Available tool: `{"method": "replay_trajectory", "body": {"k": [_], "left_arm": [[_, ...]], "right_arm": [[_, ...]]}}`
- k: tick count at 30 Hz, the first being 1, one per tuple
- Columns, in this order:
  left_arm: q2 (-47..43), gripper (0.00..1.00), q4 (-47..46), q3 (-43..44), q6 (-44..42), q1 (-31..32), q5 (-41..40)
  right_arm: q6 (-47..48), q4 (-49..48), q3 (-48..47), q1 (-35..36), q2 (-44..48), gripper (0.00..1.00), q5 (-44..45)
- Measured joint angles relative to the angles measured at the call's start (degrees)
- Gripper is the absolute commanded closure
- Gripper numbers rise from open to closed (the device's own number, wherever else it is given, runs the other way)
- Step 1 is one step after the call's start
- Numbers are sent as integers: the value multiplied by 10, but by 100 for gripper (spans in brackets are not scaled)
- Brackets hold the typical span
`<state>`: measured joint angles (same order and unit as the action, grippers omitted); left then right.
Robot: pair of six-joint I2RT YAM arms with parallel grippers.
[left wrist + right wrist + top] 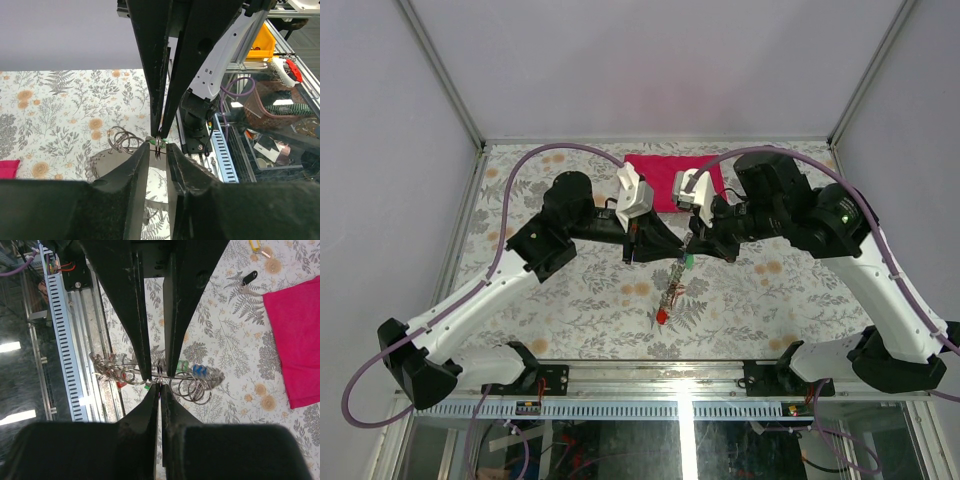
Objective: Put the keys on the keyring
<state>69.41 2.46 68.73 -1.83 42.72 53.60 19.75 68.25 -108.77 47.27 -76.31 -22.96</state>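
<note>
My two grippers meet tip to tip above the middle of the table. The right gripper [159, 387] is shut on the thin metal keyring [159, 374], which shows edge-on. The left gripper [157, 149] faces it with its jaws a narrow gap apart on either side of that ring, not visibly pressing it. Small rings [192, 387] and several keys hang from it: a green tag [689, 262], a blue tag [199, 371] and a red tag [662, 316] at the lowest end. A black key [247, 278] and a yellow key [255, 245] lie loose on the table.
A red folded cloth [672, 180] lies at the back of the flowered table, behind the grippers. The slotted cable rail [65, 340] runs along the table's near edge. Past that edge stand a basket [275, 107] and a yellow bin [262, 45].
</note>
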Motion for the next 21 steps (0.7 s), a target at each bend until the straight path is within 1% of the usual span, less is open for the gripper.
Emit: {"method": "replay_trajectory", "body": {"k": [5,16,21], "left_arm": [[0,86,6,0,-5,0,0],[0,87,17,1,-7,0,0],[2,86,20,7,-7,0,0]], "right_arm": [[0,-1,3,0,3,100,4],[0,-3,9,0,3,100,7],[0,-6,13,0,3,100,3]]}}
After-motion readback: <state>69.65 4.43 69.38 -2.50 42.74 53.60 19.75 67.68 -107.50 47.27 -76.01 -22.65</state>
